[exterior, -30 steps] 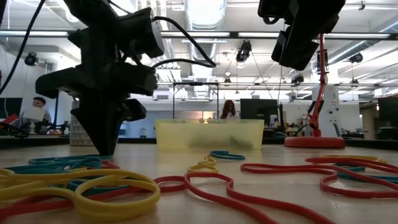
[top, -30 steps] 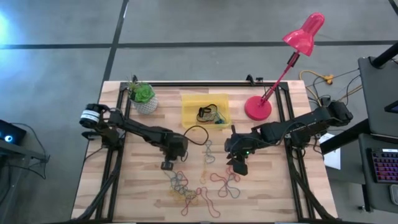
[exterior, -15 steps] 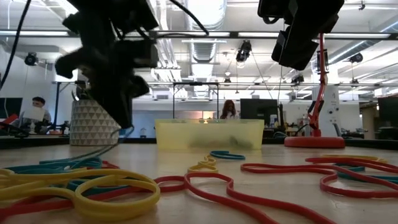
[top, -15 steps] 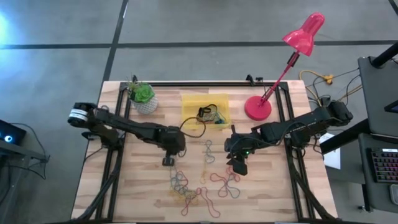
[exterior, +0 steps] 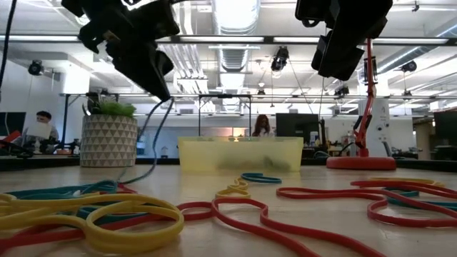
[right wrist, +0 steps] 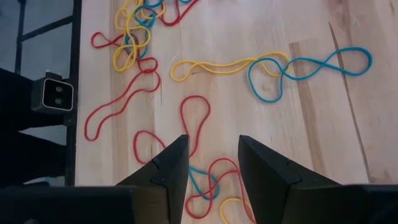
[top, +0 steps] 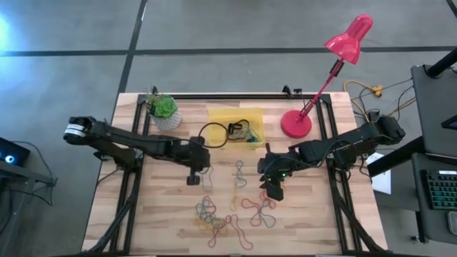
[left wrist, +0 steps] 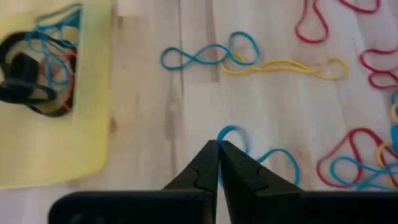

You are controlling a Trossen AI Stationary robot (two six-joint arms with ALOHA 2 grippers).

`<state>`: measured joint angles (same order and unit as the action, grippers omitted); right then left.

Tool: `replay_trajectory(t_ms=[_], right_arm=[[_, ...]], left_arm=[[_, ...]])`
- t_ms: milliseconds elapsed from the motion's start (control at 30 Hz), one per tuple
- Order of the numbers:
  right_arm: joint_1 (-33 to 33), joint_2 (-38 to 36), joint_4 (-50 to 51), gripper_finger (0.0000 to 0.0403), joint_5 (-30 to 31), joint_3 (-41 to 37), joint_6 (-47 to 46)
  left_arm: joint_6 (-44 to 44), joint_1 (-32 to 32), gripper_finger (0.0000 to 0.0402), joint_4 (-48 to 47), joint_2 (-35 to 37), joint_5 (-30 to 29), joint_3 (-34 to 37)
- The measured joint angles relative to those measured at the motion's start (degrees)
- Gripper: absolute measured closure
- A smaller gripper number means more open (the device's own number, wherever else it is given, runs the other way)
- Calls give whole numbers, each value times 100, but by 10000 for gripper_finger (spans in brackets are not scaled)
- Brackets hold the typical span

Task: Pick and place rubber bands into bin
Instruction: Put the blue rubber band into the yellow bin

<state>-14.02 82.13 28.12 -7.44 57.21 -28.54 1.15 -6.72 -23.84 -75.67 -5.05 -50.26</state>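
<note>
Step in hand, by judgement: carry of one band toward the bin. Left gripper [left wrist: 218,148] has its fingers pressed together on a blue rubber band [left wrist: 273,163], which trails from the tips; in the low view the same band hangs as a thin strand from the raised gripper [exterior: 153,84] down to the table [exterior: 314,182].

Bin [top: 221,130]: yellow tray between the white plant pot [top: 166,116] and the red lamp [top: 296,123], already holding a small tangle of bands with something black among them [left wrist: 37,74]. In the left wrist view the bin [left wrist: 62,149] lies at the upper left, well away from the gripper's tips.

Right gripper [right wrist: 211,158]: fingers spread, holding nothing, hovering over loose red rubber bands [right wrist: 193,124] on the table, near the middle.

Loose stock: rubber bands [top: 228,210] in red, yellow and blue scattered over the near half of the table, well apart from the bin.

Next move, judged: the left gripper needs to travel over the bin's rim and be high enough that the trailing end clears the wall before the fingers part.

Hard to make out: whether the band's lower end has left the table; what the black item in the bin is; the count of bands in the overlapping piles. Bin contents show only as a dim shape through its wall in the low view.
</note>
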Motion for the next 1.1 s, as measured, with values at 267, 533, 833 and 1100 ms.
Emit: replay_trajectory(t_ms=[267,533,833,1100], right_arm=[[0,2,-2,280,13,0,1],[0,2,-2,286,10,0,-1],[0,2,-12,285,10,-1,-2],[0,2,-14,285,9,-1,-85]], left_arm=[[-51,-2,401,350,114,-17,-26],[-62,0,401,811,138,-158,-41],[-154,85,401,1484,167,-316,-91],[-352,346,401,2056,167,-449,-210]])
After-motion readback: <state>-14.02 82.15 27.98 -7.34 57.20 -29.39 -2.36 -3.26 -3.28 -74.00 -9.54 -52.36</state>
